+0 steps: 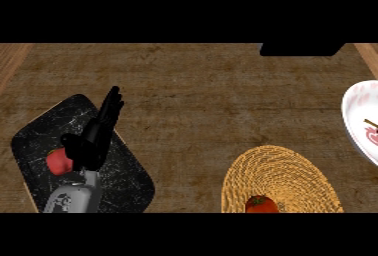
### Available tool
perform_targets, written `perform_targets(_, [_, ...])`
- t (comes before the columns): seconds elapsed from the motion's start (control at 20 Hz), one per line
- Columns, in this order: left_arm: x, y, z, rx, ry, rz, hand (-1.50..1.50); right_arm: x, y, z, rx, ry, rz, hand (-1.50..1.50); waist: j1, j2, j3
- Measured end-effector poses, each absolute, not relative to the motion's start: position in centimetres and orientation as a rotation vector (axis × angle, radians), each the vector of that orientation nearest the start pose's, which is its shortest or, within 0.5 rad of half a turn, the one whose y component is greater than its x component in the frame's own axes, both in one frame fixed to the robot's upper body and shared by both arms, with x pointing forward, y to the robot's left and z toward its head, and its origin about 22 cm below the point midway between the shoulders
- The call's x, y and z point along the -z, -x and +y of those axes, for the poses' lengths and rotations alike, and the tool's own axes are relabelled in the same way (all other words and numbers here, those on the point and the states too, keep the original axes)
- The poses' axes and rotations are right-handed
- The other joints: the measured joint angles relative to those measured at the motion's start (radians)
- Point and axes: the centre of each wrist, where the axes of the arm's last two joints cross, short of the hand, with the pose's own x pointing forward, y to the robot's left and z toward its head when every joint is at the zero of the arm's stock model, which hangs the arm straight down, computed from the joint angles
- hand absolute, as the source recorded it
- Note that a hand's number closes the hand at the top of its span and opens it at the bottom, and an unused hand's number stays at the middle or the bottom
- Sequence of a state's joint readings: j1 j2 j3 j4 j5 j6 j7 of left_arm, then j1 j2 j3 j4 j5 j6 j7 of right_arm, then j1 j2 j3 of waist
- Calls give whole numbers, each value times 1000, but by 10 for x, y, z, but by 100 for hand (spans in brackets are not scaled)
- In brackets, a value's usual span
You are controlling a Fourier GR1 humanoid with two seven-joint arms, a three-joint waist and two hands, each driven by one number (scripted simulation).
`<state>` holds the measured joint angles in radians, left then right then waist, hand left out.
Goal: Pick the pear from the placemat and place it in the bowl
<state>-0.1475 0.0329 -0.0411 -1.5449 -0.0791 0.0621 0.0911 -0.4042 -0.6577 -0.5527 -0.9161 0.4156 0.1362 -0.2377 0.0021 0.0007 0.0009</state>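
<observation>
A red fruit (57, 161) lies on a black marbled mat (125, 175) at the lower left. My left hand (94, 142) hovers over that mat just right of the fruit, fingers straight and pointing away, thumb close to the fruit but not closed on it. A second red fruit with a green top (260, 204) sits near the middle of a round woven straw placemat (284, 170) at the lower right. The white bowl (353, 120), with a pink pattern inside, is cut off by the right edge. My right hand does not show.
A black object (299, 48) sits at the counter's far edge, upper right. Bare brown counter (199, 100) lies between the two mats and the bowl. Lighter wooden strips run along both side edges.
</observation>
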Motion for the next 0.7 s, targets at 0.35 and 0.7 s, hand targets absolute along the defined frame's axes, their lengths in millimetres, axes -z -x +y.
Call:
perform_targets(0.35, [-32, -272, 211, 109, -68, -1587, 0, -128, -280, -510, -99, 872, -1613, -150, -6, -3, -1])
perform_targets(0.7, [-32, -273, 222, 101, -76, -1586, 0, -143, -247, -538, 58, 756, -1628, -150, -9, -3, -1])
